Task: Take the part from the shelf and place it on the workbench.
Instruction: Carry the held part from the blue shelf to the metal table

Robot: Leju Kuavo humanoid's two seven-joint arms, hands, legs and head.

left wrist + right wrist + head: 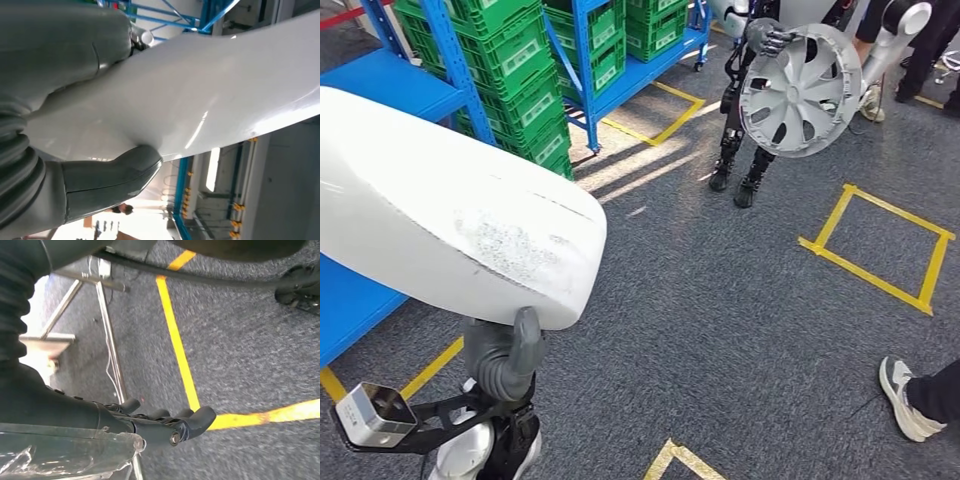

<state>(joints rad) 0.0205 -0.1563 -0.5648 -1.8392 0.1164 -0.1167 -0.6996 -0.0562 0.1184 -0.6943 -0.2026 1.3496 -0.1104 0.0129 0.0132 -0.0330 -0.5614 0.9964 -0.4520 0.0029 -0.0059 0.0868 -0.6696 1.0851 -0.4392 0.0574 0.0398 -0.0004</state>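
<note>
Head view showed the left hand (pixel 503 352) gripping the large white panel part (pixel 448 215) from beneath — off the blue shelf (pixel 388 90), in carry. By my judgement the transport step was under way; next it needed a tabletop found and a level set-down. The right hand (pixel 166 421) hung extended, holding nothing. Green crates (pixel 516 60) on the shelving — contents hidden.

The head view is evenly and brightly lit; sunlit streaks are cast across the floor (pixel 712 300) beneath the shelf (pixel 584 60). Glare is noted on the white part (pixel 211 90). Motion blur is seen in the right wrist view, with overexposure at one edge.
</note>
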